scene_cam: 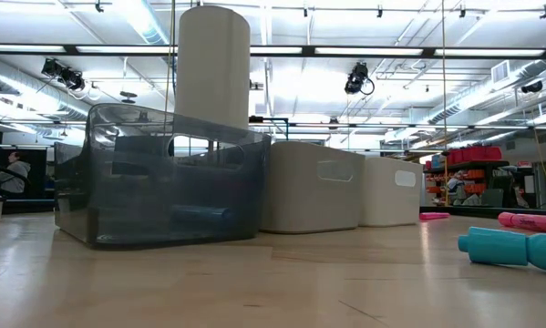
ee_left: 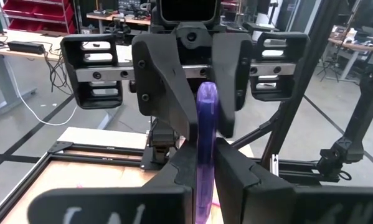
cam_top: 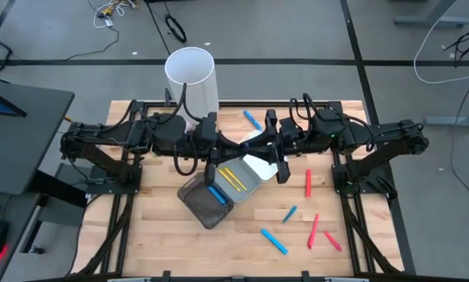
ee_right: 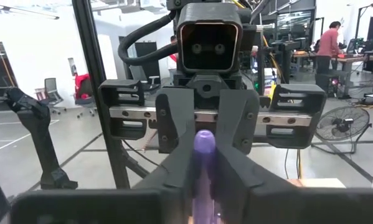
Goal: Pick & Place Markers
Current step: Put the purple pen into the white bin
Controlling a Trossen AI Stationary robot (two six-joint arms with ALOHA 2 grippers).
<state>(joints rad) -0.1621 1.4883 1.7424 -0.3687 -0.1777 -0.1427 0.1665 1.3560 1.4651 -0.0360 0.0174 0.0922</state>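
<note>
From above, both arms reach in over the middle of the wooden worktop [cam_top: 164, 243], the left gripper [cam_top: 216, 146] and the right gripper [cam_top: 267, 146] meeting nose to nose over three trays; what they carry cannot be made out from here. Under them sit a dark tray [cam_top: 203, 210] with a blue marker [cam_top: 217, 194] in it, a grey tray [cam_top: 248, 186] holding yellow markers [cam_top: 232, 178], and a white tray [cam_top: 261, 166], with a tall white cylinder [cam_top: 191, 74] behind. Loose on the worktop toward the right arm's side lie red markers [cam_top: 308, 182] and more blue markers [cam_top: 274, 241]. At table height, the dark tray [scene_cam: 154, 182] stands in front of the cylinder [scene_cam: 213, 68], two pale trays [scene_cam: 314, 187] sit beside it, and a blue marker [scene_cam: 509, 248] and a pink-red one [scene_cam: 530, 220] lie on the boards. The left wrist view shows a purple marker [ee_left: 206, 149] pinched upright between the left arm's own fingers [ee_left: 236, 180], with the right gripper [ee_left: 205, 127] facing it and its fingers closed onto the marker's far end. The right wrist view shows the same purple marker [ee_right: 203, 152] squeezed between the right arm's fingers [ee_right: 174, 174], the left gripper [ee_right: 205, 140] gripping it from the other side. The marker is in the air, held at both ends above the trays.
</note>
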